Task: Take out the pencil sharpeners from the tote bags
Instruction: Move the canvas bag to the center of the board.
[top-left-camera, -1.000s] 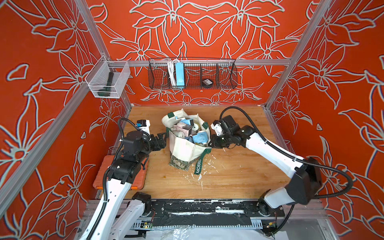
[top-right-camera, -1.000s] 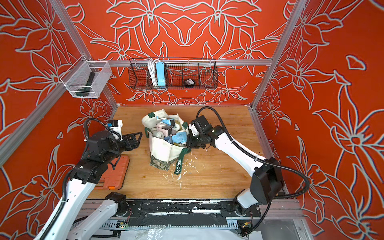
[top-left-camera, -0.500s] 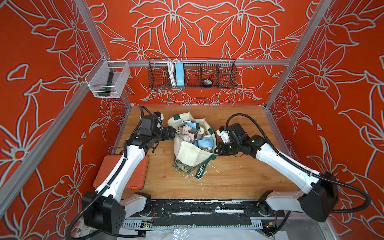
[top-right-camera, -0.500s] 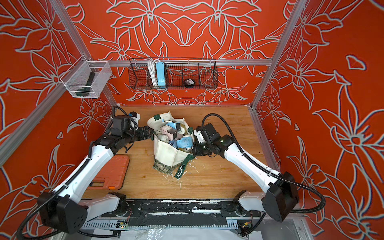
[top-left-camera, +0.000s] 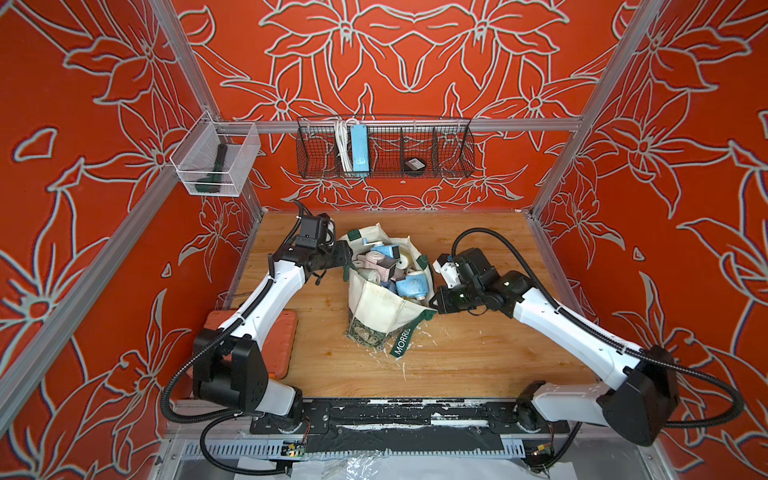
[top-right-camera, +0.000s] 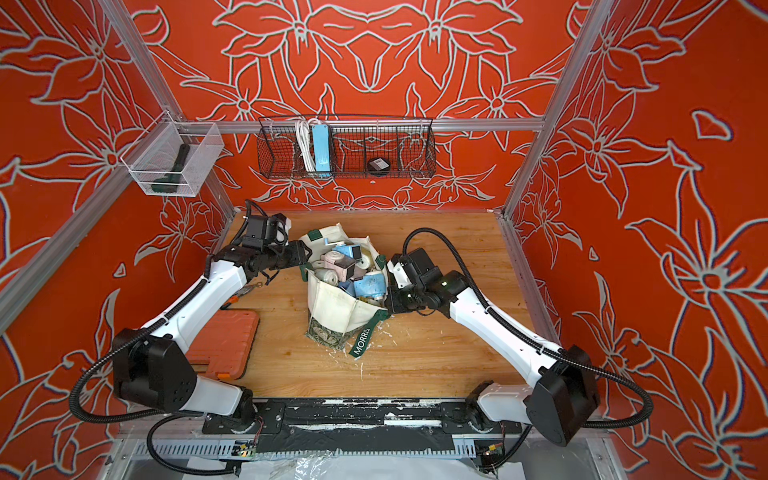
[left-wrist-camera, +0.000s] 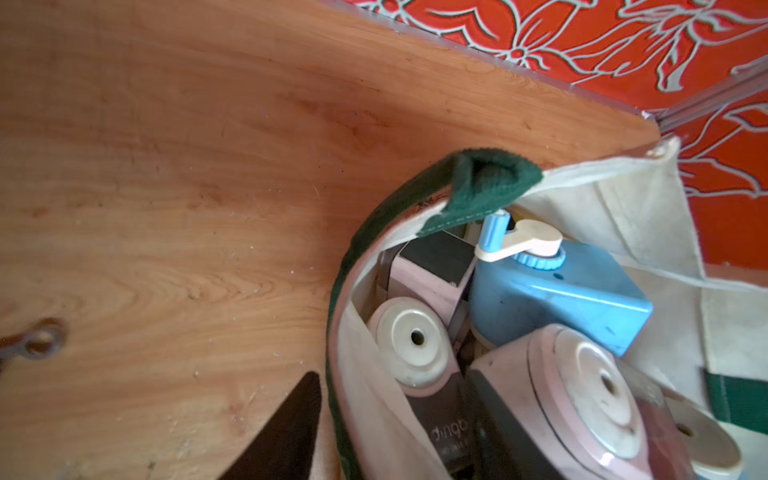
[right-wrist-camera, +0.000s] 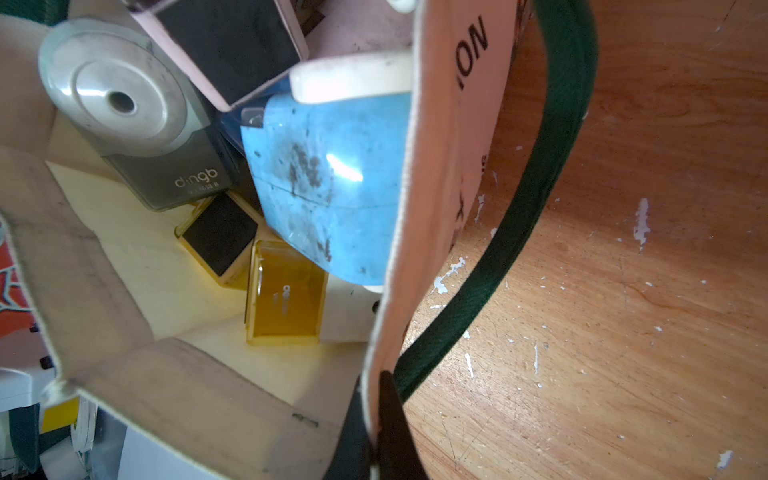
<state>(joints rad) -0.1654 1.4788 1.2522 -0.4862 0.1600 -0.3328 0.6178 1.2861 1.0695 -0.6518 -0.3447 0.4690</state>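
Tote bag (top-left-camera: 380, 301) rim pinched in right pincer (right-wrist-camera: 374, 419), sharpeners (top-left-camera: 376, 266) inside

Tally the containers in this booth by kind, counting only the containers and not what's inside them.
tote bag: 1
orange case: 1
black wire basket: 1
white mesh bin: 1
Total: 4
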